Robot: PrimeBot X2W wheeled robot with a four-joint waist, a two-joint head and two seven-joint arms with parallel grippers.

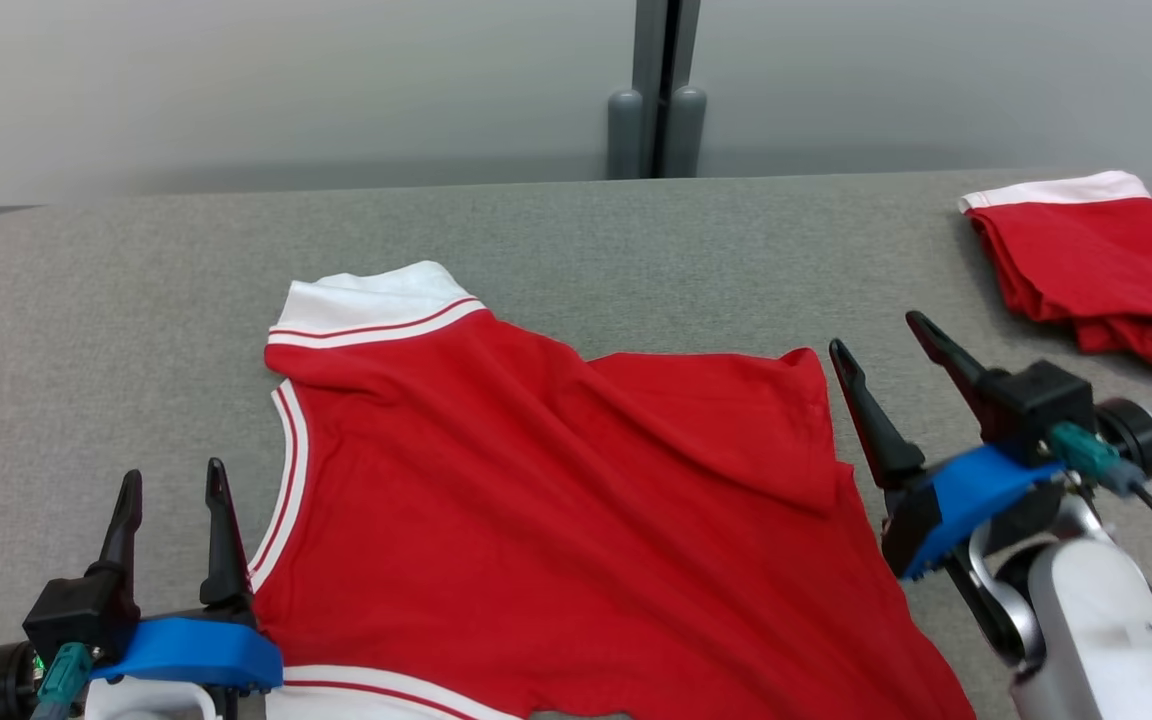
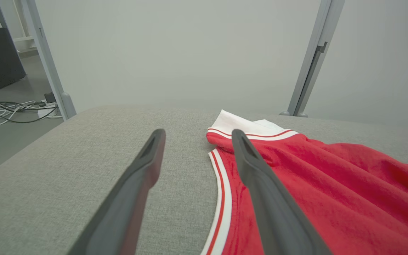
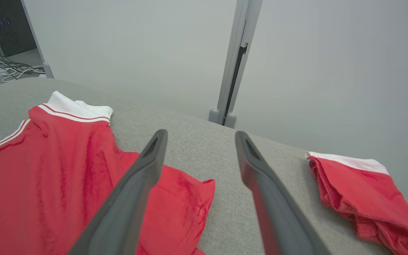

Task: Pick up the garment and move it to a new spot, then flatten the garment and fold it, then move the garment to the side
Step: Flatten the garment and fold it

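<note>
The frame is spanned by a grey worktop (image 1: 136,300). A red shirt (image 1: 556,500) with white trim is laid across the lower middle, and a smaller red garment (image 1: 1096,260) is bunched at the upper right. The left gripper (image 1: 173,480), lower left, and the right gripper (image 1: 876,332), lower right, are seen with jaws wide and empty.

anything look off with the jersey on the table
The red jersey is not flat: its far right corner is folded over on itself and creased. A second red garment lies bunched near the grey table's far right edge.
</note>
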